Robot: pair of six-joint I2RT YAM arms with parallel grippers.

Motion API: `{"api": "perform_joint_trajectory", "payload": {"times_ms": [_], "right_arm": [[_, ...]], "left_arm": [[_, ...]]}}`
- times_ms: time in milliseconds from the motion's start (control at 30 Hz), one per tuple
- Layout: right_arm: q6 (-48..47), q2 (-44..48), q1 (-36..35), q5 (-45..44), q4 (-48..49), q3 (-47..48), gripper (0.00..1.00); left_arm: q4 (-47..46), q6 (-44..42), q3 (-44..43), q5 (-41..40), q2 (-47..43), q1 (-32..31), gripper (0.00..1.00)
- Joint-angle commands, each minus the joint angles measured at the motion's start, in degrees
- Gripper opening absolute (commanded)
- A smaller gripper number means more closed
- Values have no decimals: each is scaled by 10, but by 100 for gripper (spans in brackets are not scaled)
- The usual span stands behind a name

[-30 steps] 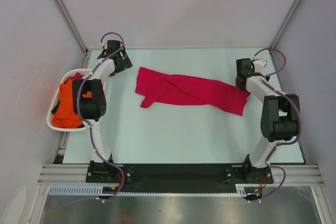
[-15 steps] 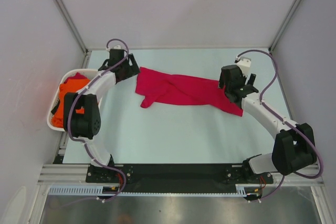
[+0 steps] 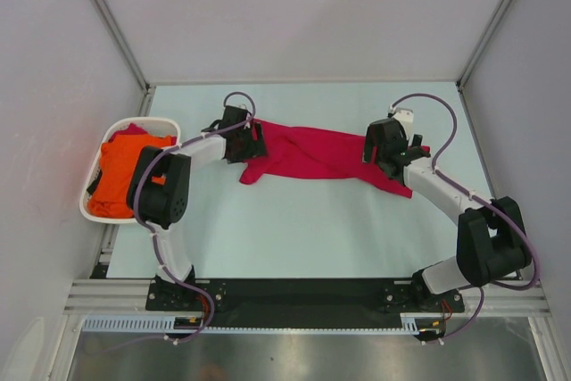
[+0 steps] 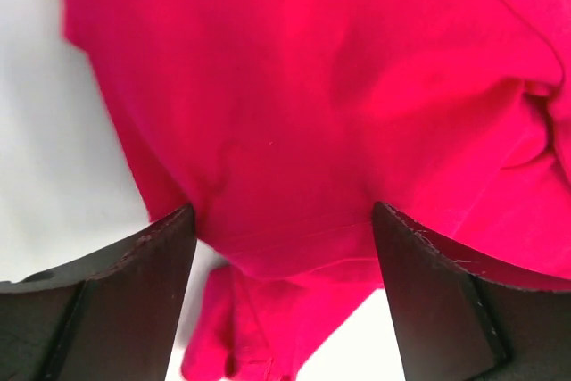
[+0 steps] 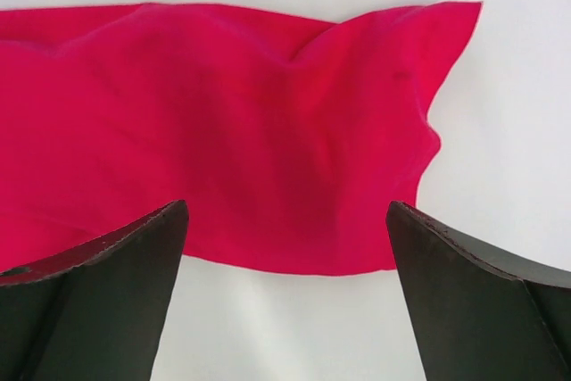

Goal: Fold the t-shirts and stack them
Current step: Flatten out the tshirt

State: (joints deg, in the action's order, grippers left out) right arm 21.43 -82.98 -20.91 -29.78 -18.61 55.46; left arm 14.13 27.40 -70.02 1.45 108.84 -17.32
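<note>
Lying beneath left claw [image 4: 281,211]: crimson t-shirt [image 3: 321,153]

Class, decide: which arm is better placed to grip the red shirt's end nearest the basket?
Left: the left claw, open, hangs over the red shirt's end nearer the basket; the right claw is over the opposite end.

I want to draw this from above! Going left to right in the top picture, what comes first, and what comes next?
White basket with the orange t-shirt inside → left gripper → crimson t-shirt → right gripper.
</note>
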Motion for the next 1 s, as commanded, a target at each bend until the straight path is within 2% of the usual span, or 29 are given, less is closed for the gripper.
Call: {"api": "perform_joint_trajectory", "payload": {"times_ms": [0, 67, 100, 133, 400, 567, 667, 900, 967], "right_arm": [[8, -8, -3, 17, 9, 11, 100], [7, -10, -5, 19, 8, 13, 99], [5, -10, -4, 22, 8, 14, 99], [3, -12, -4, 31, 6, 15, 99], [-2, -63, -25, 62, -50, 40, 99], [-26, -143, -69, 63, -98, 79, 99], [-26, -198, -103, 20, -149, 119, 99], [12, -287, -166, -199, -223, 186, 98], [27, -311, -172, -229, -245, 199, 96]], "left_arm": [[0, 3, -28, -13, 24, -15, 80], [10, 5, -39, -14, 40, -17, 54], [16, 7, -44, -14, 44, -18, 35], [20, 9, -50, -31, 46, -18, 0], [43, 0, -64, -98, -13, -18, 0], [69, -15, -109, -148, -26, -18, 0], [78, -19, -140, -151, -20, -18, 0], [90, -25, -173, -139, 0, -18, 0], [90, -25, -172, -138, 1, -18, 0]]}}
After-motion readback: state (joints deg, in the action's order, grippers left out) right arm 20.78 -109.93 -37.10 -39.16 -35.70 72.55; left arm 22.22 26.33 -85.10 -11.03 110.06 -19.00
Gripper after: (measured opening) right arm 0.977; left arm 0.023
